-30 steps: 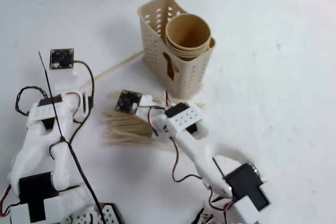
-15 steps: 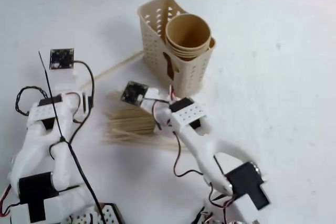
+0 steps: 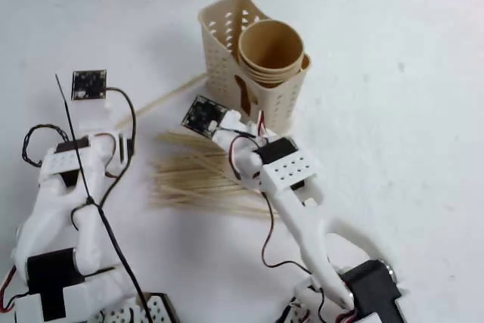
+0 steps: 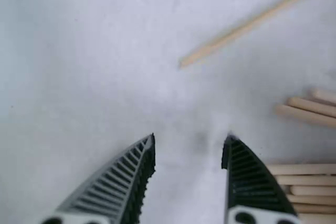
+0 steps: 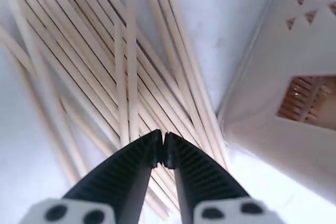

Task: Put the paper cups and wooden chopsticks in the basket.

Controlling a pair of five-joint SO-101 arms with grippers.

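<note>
At the left, over the white table (image 3: 393,111): left gripper (image 4: 189,145), jaws spread wide, nothing between them, just beside the near ends of a few sticks.

Next, one lone wooden chopstick (image 3: 162,100) flat on the table, long axis on a diagonal, far end pointing up toward the basket's left corner, apart from the rest.

In the middle, a loose pile of wooden chopsticks (image 3: 189,179), too many to count, lying flat, long axes mostly across the table from left to right, a few fanned at slight angles.

Over the pile's right end, beside the basket's foot: right gripper (image 5: 160,148), tips pressed together, pinching nothing.

Right of that, one cream basket (image 3: 227,73), upright, close to the pile. Inside it, one nested stack of paper cups (image 3: 271,45), mouths up, at least three rims showing.
</note>
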